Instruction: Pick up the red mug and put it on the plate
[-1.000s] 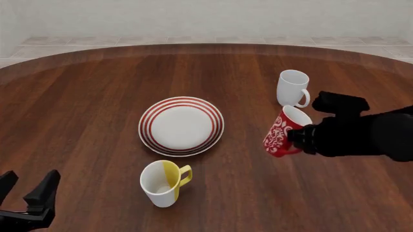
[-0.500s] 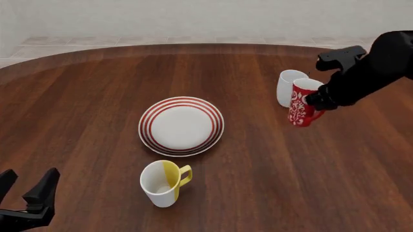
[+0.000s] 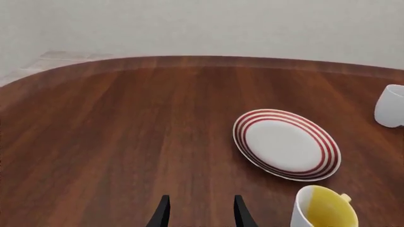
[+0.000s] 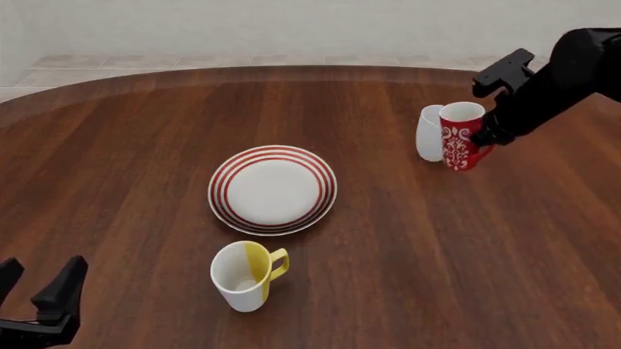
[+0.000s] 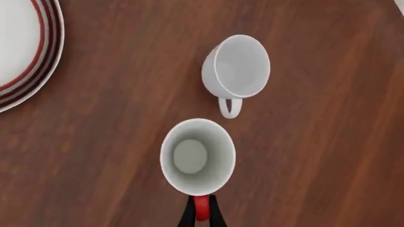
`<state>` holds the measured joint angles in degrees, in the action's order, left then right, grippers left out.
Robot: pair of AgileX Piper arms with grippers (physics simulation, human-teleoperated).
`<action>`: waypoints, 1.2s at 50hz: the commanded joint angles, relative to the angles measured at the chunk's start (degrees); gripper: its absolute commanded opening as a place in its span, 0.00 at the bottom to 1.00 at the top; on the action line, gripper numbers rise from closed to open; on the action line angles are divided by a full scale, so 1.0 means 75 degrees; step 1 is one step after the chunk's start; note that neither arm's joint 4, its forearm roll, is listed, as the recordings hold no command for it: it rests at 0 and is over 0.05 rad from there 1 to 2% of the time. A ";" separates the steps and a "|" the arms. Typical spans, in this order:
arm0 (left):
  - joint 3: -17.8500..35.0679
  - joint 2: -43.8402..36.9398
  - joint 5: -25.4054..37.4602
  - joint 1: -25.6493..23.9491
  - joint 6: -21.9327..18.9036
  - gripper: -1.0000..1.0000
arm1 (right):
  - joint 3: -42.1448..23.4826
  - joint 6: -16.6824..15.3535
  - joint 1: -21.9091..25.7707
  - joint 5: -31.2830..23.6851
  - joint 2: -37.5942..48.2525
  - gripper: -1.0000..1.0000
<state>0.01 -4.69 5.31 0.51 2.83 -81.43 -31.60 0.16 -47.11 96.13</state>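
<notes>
The red mug with its white floral pattern hangs upright above the table at the right, partly covering the plain white mug behind it. My right gripper is shut on its red handle. From above, the right wrist view shows the mug's white inside and the right gripper pinching the handle. The plate with red rings lies flat at the table's middle, well to the left of the mug; its rim shows as plate and plate. My left gripper stands open and empty at the near left, seen as left gripper.
A plain white mug stands at the right, seen from above as white mug beyond the red one, and as white mug. A white-and-yellow mug stands in front of the plate, seen also as yellow mug. The round table's far edge curves behind.
My right arm has carried the red mug up and away toward the far right. The mug went from tilted to upright and now sits beside the white mug. The left arm stayed put.
</notes>
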 commanded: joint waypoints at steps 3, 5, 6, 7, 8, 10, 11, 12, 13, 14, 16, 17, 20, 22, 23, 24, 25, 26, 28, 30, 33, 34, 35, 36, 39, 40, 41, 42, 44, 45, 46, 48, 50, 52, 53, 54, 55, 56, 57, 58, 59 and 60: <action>0.0000 0.0360 0.0402 -0.0001 0.0031 1.00 | -0.0268 -0.0532 0.0357 0.0428 0.0455 0.00; 0.0000 0.0406 0.0446 -0.0004 0.0035 1.00 | -0.0337 -0.0527 0.0363 0.0420 0.0518 0.00; 0.0000 0.0406 0.0454 0.0007 0.0041 1.00 | -0.0382 -0.0531 0.0383 0.0406 0.0546 0.00; 0.0000 0.0422 0.0472 0.0011 0.0042 1.00 | -0.0428 -0.0539 0.0387 0.0394 0.0568 0.00; 0.0000 0.0436 0.0492 0.0011 0.0041 1.00 | -0.0530 -0.0536 0.0392 0.0353 0.0611 0.00; 0.0000 0.0457 0.0515 0.0008 0.0041 1.00 | -0.0628 -0.0582 0.0393 0.0342 0.0658 0.00; 0.0000 0.0450 0.0514 -0.0001 0.0041 1.00 | -0.0719 -0.0609 0.0392 0.0342 0.0702 0.00; 0.0000 0.0450 0.0520 -0.0008 0.0041 1.00 | -0.0760 -0.0671 0.0367 0.0369 0.0727 0.00; 0.0000 0.0463 0.0537 -0.0016 0.0041 1.00 | -0.0834 -0.0661 0.0389 0.0351 0.0772 0.00; 0.0000 0.0478 0.0551 -0.0028 0.0040 1.00 | -0.0973 -0.0663 0.0416 0.0355 0.0829 0.00; 0.0000 0.0486 0.0562 -0.0038 0.0042 1.00 | -0.1139 -0.0669 0.0479 0.0409 0.0906 0.00; 0.0000 0.0476 0.0556 -0.0037 0.0044 1.00 | -0.1217 -0.0633 0.0538 0.0420 0.0954 0.00; 0.0000 0.0488 0.0572 -0.0045 0.0036 1.00 | -0.1299 -0.0576 0.0769 0.0548 0.1051 0.00; 0.0000 0.0487 0.0574 -0.0043 0.0034 1.00 | -0.1335 -0.0544 0.0864 0.0575 0.1070 0.00; -0.0001 0.0461 0.0557 -0.0033 0.0036 1.00 | -0.1341 -0.0567 0.0957 0.0659 0.1056 0.00; -0.0001 0.0456 0.0555 -0.0028 0.0037 1.00 | -0.1458 -0.0452 0.1049 0.0617 0.1100 0.00; -0.0001 0.0490 0.0579 -0.0015 0.0027 1.00 | -0.1521 -0.0438 0.1165 0.0651 0.1099 0.00; -0.0001 0.0481 0.0581 -0.0015 0.0028 1.00 | -0.1604 -0.0354 0.1247 0.0621 0.1127 0.00; -0.0001 0.0515 0.0618 -0.0025 0.0025 1.00 | -0.1759 -0.0183 0.1482 0.0584 0.1156 0.00; -0.0001 0.0509 0.0620 -0.0032 0.0026 1.00 | -0.1918 0.0025 0.1710 0.0542 0.1167 0.00; -0.0001 0.0509 0.0637 -0.0039 0.0022 1.00 | -0.2082 0.0222 0.2006 0.0501 0.1234 0.00; -0.0001 0.0518 0.0649 -0.0045 0.0019 1.00 | -0.2120 0.0314 0.2137 0.0501 0.1251 0.00; -0.0001 0.0534 0.0657 -0.0051 0.0014 1.00 | -0.2128 0.0348 0.2189 0.0511 0.1277 0.00; -0.0001 0.0539 0.0658 -0.0050 0.0011 1.00 | -0.2092 0.0361 0.2248 0.0565 0.1295 0.00; -0.0001 0.0554 0.0675 -0.0018 0.0001 1.00 | -0.2136 0.0436 0.2383 0.0591 0.1364 0.00; -0.0001 0.0561 0.0686 -0.0013 0.0004 1.00 | -0.2180 0.0495 0.2466 0.0577 0.1368 0.00; -0.0001 0.0565 0.0695 -0.0010 0.0002 1.00 | -0.2223 0.0565 0.2540 0.0549 0.1385 0.00; -0.0001 0.0566 0.0698 -0.0009 0.0003 1.00 | -0.2256 0.0589 0.2565 0.0546 0.1408 0.00; 0.0000 0.0572 0.0689 -0.0003 0.0000 1.00 | -0.2331 0.0742 0.2728 0.0535 0.1420 0.00; 0.0000 0.0576 0.0692 0.0000 -0.0001 1.00 | -0.2376 0.0791 0.2767 0.0507 0.1438 0.00; 0.0000 0.0580 0.0694 -0.0004 -0.0007 1.00 | -0.2411 0.0819 0.2801 0.0522 0.1439 0.00; 0.0000 0.0580 0.0709 -0.0012 -0.0013 1.00 | -0.2634 0.1169 0.3078 0.0407 0.1469 0.00; 0.0000 0.0579 0.0698 -0.0009 -0.0019 1.00 | -0.2807 0.1270 0.3133 0.0359 0.1537 0.00; 0.0000 0.0573 0.0687 -0.0007 -0.0022 1.00 | -0.2866 0.1363 0.3215 0.0325 0.1560 0.00; 0.0000 0.0578 0.0680 -0.0001 -0.0032 1.00 | -0.2942 0.1397 0.3247 0.0331 0.1645 0.00; 0.0000 0.0579 0.0680 0.0002 -0.0037 1.00 | -0.2973 0.1435 0.3282 0.0329 0.1671 0.00; 0.0000 0.0575 0.0675 0.0009 -0.0039 1.00 | -0.3017 0.1459 0.3304 0.0330 0.1713 0.00; 0.0000 0.0573 0.0671 0.0014 -0.0041 1.00 | -0.3053 0.1458 0.3312 0.0332 0.1745 0.00; 0.0000 0.0573 0.0670 0.0020 -0.0041 1.00 | -0.3104 0.1494 0.3331 0.0324 0.1779 0.00; 0.0000 0.0573 0.0670 0.0020 -0.0041 1.00 | -0.3106 0.1494 0.3331 0.0323 0.1780 0.00; 0.0000 0.0573 0.0674 0.0024 -0.0043 1.00 | -0.3181 0.1532 0.3348 0.0315 0.1820 0.00; 0.0000 0.0575 0.0678 0.0027 -0.0045 1.00 | -0.3222 0.1584 0.3369 0.0305 0.1845 0.00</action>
<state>0.01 -0.45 10.36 0.53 2.65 -102.02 -23.20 22.71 -44.30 108.27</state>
